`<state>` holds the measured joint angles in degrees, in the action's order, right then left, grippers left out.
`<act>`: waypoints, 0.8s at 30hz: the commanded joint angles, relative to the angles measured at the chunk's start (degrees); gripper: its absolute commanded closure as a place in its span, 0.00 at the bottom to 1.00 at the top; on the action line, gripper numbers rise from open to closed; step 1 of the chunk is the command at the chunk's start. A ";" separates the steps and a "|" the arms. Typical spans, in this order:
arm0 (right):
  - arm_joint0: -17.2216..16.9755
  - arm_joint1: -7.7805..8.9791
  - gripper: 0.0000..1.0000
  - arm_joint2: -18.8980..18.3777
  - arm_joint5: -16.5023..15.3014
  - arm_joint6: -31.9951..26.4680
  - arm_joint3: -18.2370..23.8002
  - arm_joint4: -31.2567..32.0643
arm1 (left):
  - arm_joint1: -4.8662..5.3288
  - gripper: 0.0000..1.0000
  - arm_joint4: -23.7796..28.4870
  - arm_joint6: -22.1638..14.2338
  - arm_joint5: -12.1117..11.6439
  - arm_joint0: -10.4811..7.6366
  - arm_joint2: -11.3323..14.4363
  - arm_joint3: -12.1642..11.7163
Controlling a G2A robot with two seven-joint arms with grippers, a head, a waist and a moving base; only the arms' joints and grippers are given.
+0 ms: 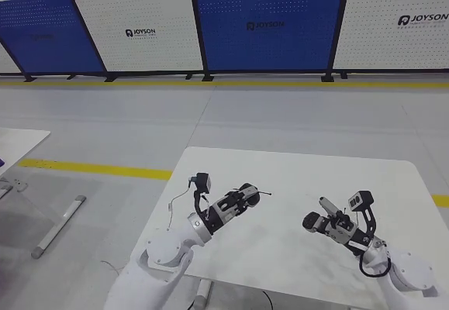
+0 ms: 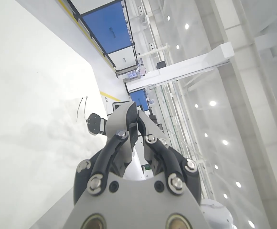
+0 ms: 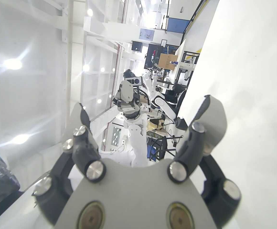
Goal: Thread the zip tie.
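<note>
Under zip tie (image 2: 78, 109), white table (image 2: 33, 72)

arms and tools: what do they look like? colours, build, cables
The left arm and right arm: white shells, black wrist sections, a black camera block on each. The left tool and right tool match: pale grey palm plate, black link bars on silver pins, grey fingers, black pads. Thin cable loops off the left arm.

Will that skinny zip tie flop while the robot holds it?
Probably not much: the zip tie sticks out fairly straight from the left gripper. It is likely very light, being so thin. It is held well above the table, pinched in the shut left gripper.
</note>
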<state>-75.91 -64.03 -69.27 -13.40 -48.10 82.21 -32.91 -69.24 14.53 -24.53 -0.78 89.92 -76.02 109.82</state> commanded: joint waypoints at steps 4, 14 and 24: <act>0.00 0.00 0.00 0.00 0.00 0.00 0.00 0.00 | -0.01 1.00 0.08 0.12 0.06 0.03 0.09 -0.16; 0.00 0.00 0.00 0.00 0.00 0.00 0.00 0.00 | -0.17 1.00 2.56 4.46 -5.63 0.13 -0.64 7.09; 0.00 0.00 0.00 0.00 0.00 0.00 0.00 0.00 | 0.01 1.00 7.54 4.46 -9.63 2.13 -3.91 15.58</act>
<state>-75.91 -64.03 -69.27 -13.40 -48.10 82.21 -32.91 -69.25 22.06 -19.96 -10.36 91.93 -79.81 125.41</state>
